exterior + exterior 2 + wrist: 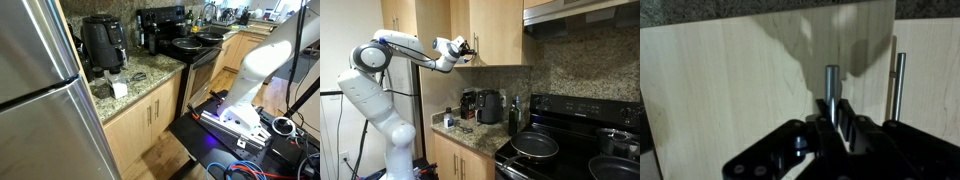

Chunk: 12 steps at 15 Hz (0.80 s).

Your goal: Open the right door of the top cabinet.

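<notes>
Wrist view: gripper (840,128) sits bottom centre, nose-on to the door (730,95), a pale wood panel filling most of the frame. The handle (831,88) is a slim metal bar just right of centre, long axis up-down in the pic, and its lower end drops in betw. the jaws. So the bar lies straight ahead of the jaws, axis square to their closing line. That looks good for a pinch, then a pull back toward the robot on an arc about the hinge side, I'd judge.

Jaws stand close either side of the bar, clenched on it. Door looks slightly open, not flush w/ the next panel.

A 2nd handle (899,80) stands parallel near the right edge, past a thin seam and clear of the jaws. A speckled strip (700,8) along the top edge looks like stone wall, so this pic is prob. upside down. Which door is "right" can't be fixed from it alone.

In an exterior view the gripper (466,47) is upper centre-left, at the lower edge of the cabinet (498,28), w/ the arm (410,48) reaching in level from the left; the handle is small but visible there. In an exterior view only the arm (262,60) low at right and the counter (140,72) w/ its lower cabinets show, w/ no gripper in frame.
</notes>
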Tool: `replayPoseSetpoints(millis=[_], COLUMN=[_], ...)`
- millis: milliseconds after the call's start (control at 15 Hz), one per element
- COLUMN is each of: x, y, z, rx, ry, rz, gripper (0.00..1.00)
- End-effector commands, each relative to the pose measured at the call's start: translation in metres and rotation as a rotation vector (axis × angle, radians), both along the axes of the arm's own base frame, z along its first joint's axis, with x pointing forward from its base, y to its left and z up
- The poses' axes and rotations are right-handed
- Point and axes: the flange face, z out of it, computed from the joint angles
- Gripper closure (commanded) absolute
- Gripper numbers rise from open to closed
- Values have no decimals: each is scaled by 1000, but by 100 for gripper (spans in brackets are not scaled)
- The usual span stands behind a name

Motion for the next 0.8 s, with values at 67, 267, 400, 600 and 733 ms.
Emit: replayPoseSetpoints(millis=[67, 267, 400, 600, 733], x=[-34, -50, -59, -73, -83], y=[-70, -73, -76, -83, -90], z=[11, 10, 9, 6, 3], rx=[8, 19, 25, 35, 41], ry=[-31, -35, -34, -30, -27], rz=[-140, -143, -149, -159, -168], gripper=[96, 96, 96, 96, 96])
